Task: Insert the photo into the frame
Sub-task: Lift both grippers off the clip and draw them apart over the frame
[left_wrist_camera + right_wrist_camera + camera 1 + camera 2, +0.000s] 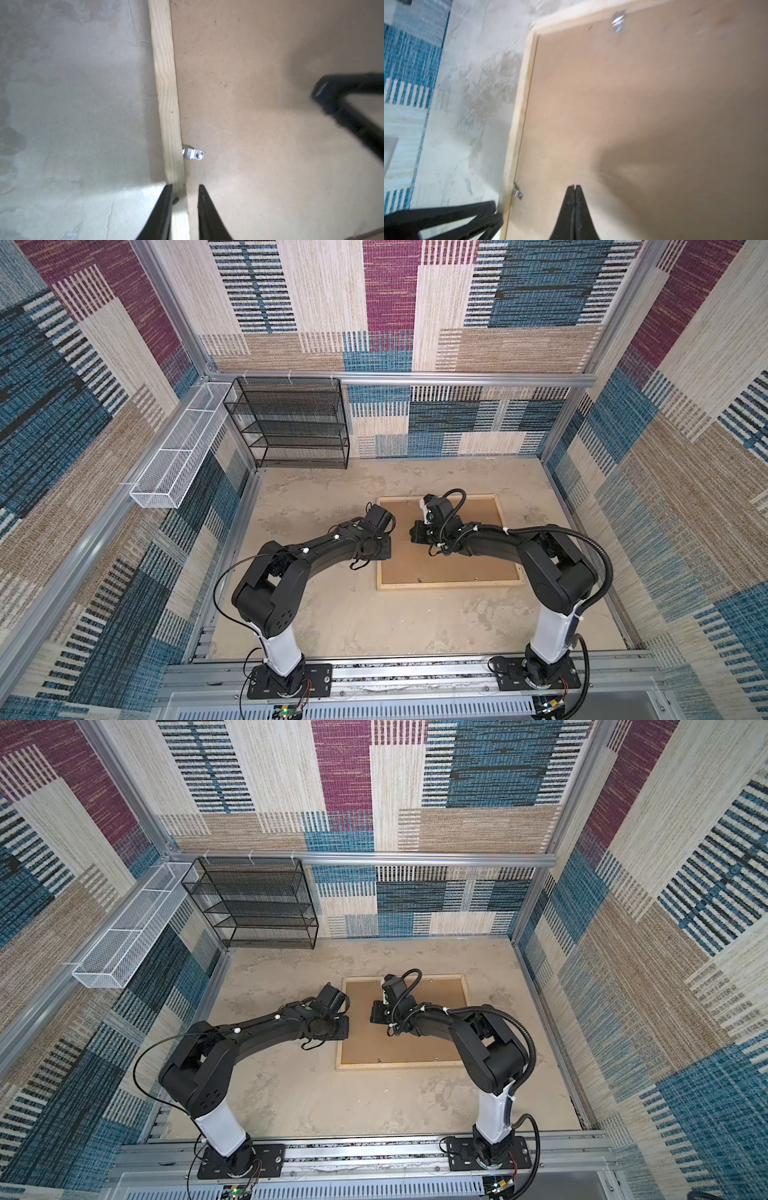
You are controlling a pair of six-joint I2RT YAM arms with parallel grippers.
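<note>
Frame [449,584] lay face down on the mottled beige table [374,622], with a brown backing board [415,560] hiding its contents. Left gripper [184,186] stood slightly parted astride one bar; right gripper [574,186] was pinched closed, empty. Patchwork woven walls [395,302] stood all around.

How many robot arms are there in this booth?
2. The left arm reaches from its base to the frame's left bar; the right arm reaches over the brown backing board. None seems hidden.
</note>
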